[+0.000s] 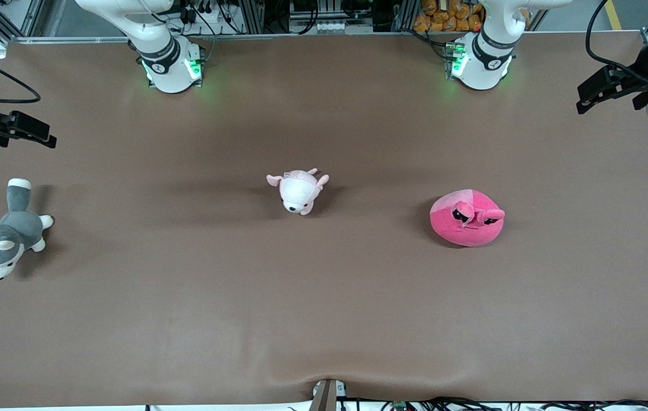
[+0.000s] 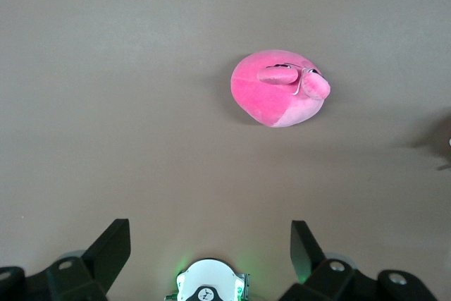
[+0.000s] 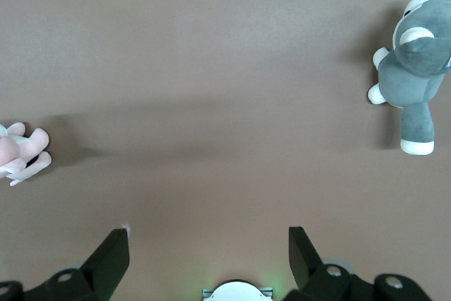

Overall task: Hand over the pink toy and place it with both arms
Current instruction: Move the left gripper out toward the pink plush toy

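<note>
Hot-pink round plush toy [image 1: 466, 218] sits on the brown surface [image 1: 324, 319] twd the left arm's end, untouched. Left gripper [image 2: 210, 244] & right gripper [image 3: 208, 248] both wide open, empty, up over the surface ends.

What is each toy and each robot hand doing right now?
pink toy: sitting on the table, nobody holding it.
small pink-and-white plush: lying mid-table, untouched.
grey husky plush: lying on its side toward the right arm's end.
left gripper: open, empty, up above the table.
right gripper: open, empty, up above the table.
</note>
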`<move>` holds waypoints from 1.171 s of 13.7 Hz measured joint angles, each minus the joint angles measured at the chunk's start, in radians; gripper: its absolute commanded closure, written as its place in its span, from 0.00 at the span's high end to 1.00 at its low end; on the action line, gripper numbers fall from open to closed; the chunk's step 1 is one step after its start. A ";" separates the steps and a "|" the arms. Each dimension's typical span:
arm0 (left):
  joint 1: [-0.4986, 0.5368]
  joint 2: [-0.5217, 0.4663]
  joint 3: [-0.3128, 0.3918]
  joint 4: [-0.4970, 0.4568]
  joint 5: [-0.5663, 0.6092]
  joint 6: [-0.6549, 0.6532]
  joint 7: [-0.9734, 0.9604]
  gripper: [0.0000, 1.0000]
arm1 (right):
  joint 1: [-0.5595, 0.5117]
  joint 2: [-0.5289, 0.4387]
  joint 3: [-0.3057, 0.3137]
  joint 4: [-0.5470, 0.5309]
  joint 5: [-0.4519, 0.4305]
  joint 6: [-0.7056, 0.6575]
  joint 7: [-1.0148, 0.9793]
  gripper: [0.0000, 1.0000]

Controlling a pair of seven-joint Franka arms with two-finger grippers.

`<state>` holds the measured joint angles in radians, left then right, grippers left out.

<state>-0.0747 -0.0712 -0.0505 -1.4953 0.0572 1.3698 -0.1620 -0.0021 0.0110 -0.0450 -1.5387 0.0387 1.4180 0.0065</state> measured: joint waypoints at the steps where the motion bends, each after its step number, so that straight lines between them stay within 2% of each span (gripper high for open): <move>1: 0.000 0.000 0.000 0.000 0.000 0.000 0.000 1.00 | 0.000 0.000 0.000 0.000 0.000 0.000 0.000 1.00; 9: -0.004 0.003 -0.001 -0.002 0.000 -0.002 0.000 1.00 | 0.000 0.000 0.000 0.000 0.000 0.000 0.000 1.00; 16: -0.038 0.068 -0.004 -0.007 0.000 -0.003 0.001 1.00 | 0.000 0.000 -0.002 0.000 0.000 0.000 0.000 1.00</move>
<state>-0.1131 -0.0034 -0.0543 -1.5026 0.0572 1.3671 -0.1614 -0.0022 0.0110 -0.0468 -1.5387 0.0387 1.4182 0.0064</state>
